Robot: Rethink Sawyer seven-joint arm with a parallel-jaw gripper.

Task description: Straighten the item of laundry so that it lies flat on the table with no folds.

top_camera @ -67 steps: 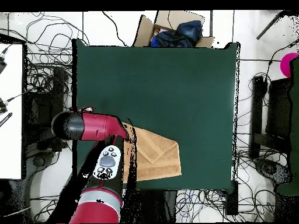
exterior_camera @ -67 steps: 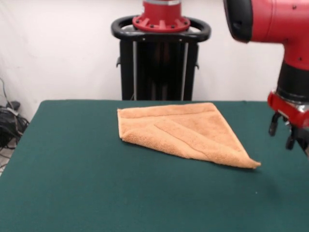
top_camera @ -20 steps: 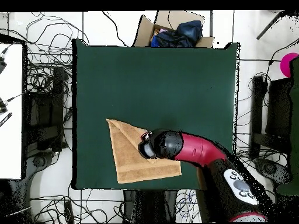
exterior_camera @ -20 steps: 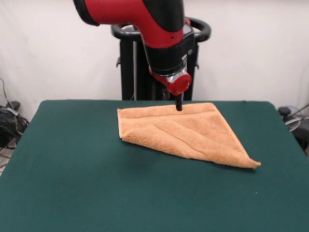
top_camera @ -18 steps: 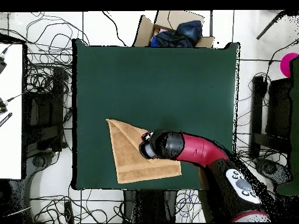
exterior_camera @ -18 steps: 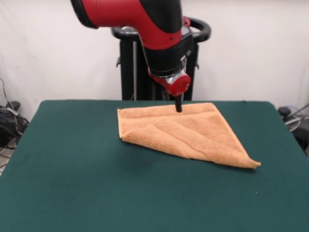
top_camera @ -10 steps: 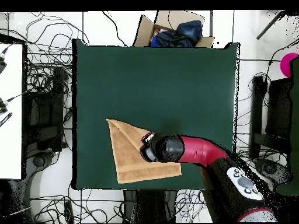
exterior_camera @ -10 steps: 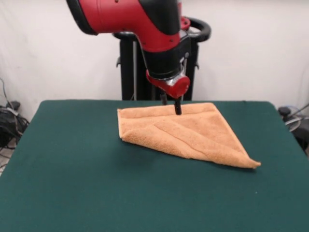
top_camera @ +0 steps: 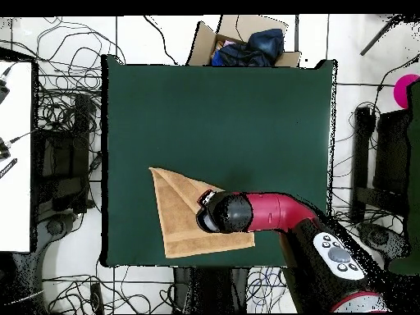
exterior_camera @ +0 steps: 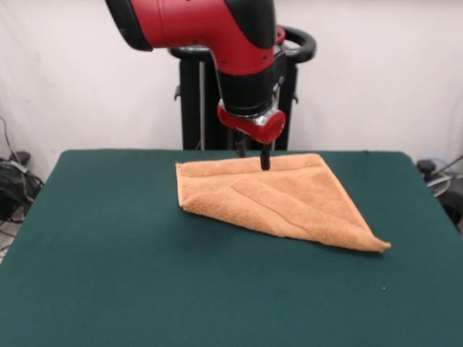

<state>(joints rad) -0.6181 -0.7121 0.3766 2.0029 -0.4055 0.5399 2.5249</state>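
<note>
Diagonally folded towel (exterior_camera: 278, 195), tip front-right

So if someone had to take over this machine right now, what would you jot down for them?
End effector: open, two fingers apart, over the middle of the towel, holding nothing; contact with the cloth is unclear.
Towel: orange, folded over into a triangle, on the green table on the side nearest the robot.
Done: no unfolding shows.
Left: grip the top layer, probably at a corner, draw the fold open, and lay the towel flat with no folds.
</note>
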